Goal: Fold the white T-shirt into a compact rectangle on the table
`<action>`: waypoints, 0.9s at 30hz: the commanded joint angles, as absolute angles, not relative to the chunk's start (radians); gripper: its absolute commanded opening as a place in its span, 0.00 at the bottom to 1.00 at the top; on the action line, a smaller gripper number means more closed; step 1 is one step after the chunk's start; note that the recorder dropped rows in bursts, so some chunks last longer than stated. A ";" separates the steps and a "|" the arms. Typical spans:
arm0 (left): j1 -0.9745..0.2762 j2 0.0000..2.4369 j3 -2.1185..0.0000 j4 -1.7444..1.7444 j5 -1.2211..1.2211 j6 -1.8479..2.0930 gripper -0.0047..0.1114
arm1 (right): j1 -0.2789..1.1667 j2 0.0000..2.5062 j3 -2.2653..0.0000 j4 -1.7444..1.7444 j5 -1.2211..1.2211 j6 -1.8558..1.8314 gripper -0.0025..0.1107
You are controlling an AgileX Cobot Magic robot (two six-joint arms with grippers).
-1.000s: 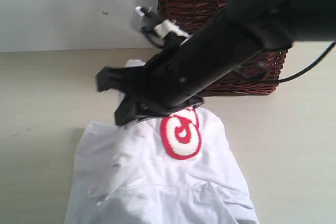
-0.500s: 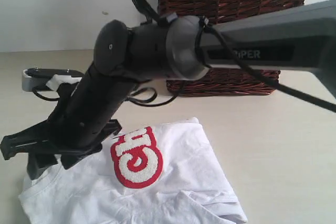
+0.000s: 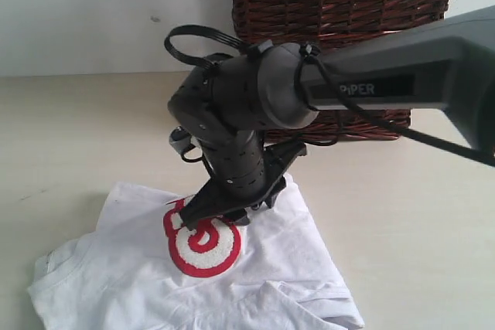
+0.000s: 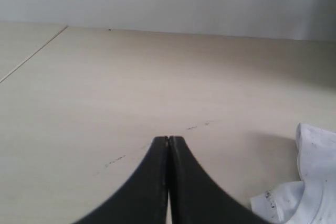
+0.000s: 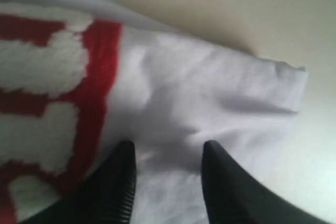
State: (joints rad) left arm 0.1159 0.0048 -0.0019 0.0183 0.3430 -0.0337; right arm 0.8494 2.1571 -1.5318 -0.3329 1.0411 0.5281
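Since the white T-shirt (image 3: 263, 268) lies rumpled and part-folded on the table (image 3: 433, 214) in front of the wicker basket (image 3: 340, 5), the right arm reaches across it. Its wrist is pitched steeply down and the right gripper (image 3: 230, 210) is planted at the red lettering (image 3: 203, 243), likely lining up a fold grab.
Left wrist view: left gripper (image 4: 168, 148) closed, empty, raised over bare table just off the shirt's edge.
Right wrist view: fingers (image 5: 122, 182) part-way apart, tips on cloth beside the lettering, nothing pinched yet.

Bare table (image 3: 69, 137) on both sides; wicker basket (image 3: 348, 5) behind.
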 commanded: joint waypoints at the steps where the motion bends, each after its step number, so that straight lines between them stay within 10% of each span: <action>1: 0.117 0.000 0.000 0.019 0.335 -0.029 0.04 | 0.807 2.200 -1.532 -0.343 1.058 0.515 0.12; 15: 0.117 0.000 0.000 0.019 0.335 -0.029 0.04 | 0.803 2.072 -1.532 -0.389 1.186 0.440 0.02; 21: 0.117 0.000 0.000 0.019 0.335 -0.029 0.04 | 0.809 2.051 -1.532 -0.064 0.886 0.281 0.02; 27: 0.117 0.000 0.000 0.019 0.335 -0.029 0.04 | 0.826 2.108 -1.532 0.071 0.778 0.114 0.47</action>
